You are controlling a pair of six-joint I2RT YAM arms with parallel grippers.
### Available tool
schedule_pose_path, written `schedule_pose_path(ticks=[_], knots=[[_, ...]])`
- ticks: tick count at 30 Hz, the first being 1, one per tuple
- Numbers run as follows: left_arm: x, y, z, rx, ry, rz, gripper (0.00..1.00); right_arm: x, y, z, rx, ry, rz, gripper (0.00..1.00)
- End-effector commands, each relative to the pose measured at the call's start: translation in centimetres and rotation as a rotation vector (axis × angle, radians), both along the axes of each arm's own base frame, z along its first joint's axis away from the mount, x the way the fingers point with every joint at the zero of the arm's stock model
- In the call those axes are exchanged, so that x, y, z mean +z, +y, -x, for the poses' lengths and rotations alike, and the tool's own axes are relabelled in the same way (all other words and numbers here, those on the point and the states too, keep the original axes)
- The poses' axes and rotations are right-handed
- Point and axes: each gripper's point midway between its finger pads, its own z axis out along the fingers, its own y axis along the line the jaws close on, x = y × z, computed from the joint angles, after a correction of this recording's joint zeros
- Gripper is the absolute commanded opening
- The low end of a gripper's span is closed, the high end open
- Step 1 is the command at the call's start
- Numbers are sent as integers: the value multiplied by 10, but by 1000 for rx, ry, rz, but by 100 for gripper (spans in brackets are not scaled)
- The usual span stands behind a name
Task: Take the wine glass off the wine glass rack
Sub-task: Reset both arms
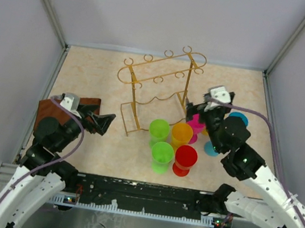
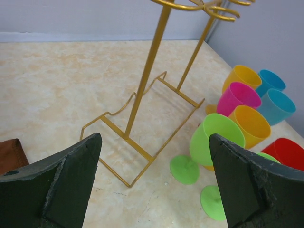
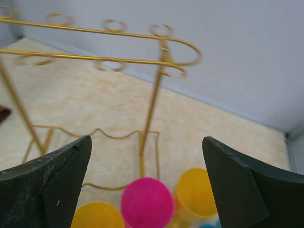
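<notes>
You are in a robot test booth, the kind a lab has, not a home. Ahead of your right gripper [image 3: 147, 138], a plain pale wall [image 3: 228, 57] meets the tabletop [image 3: 95, 104] in a bare line. The same blank wall stands past your left gripper [image 2: 154, 142]. Grey metal posts [image 1: 46, 0] run up the corners. Behind the grippers, a black rail [image 1: 141, 191] holds the arm bases, and cables [image 1: 82, 135] loop over the arms.

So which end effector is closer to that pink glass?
Right. The right end effector is just over the pink glass; the left end effector is off past the rack's other end.
</notes>
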Motion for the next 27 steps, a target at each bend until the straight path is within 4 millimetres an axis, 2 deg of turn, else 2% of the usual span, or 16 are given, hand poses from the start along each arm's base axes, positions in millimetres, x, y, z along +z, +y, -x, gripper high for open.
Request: schedule_pose_path(ticks=[1, 5, 8, 12, 20, 23, 27], knots=[[20, 18, -14, 130, -1, 9, 100, 21, -58, -25, -189, 75, -266, 99], [13, 33, -29, 240, 68, -62, 100, 14, -86, -31, -271, 118, -335, 99], [17, 44, -36, 305, 72, -106, 100, 14, -97, -30, -316, 126, -350, 99], [24, 50, -43, 336, 59, -179, 100, 17, -102, -28, -329, 132, -344, 99], [17, 55, -62, 356, 112, -183, 100, 8, -102, -27, -307, 172, -377, 99], [14, 67, -74, 353, 160, -147, 100, 9, -100, -28, -278, 177, -385, 99], [23, 108, -85, 468, 203, -51, 100, 16, -99, -28, -261, 205, -366, 99]])
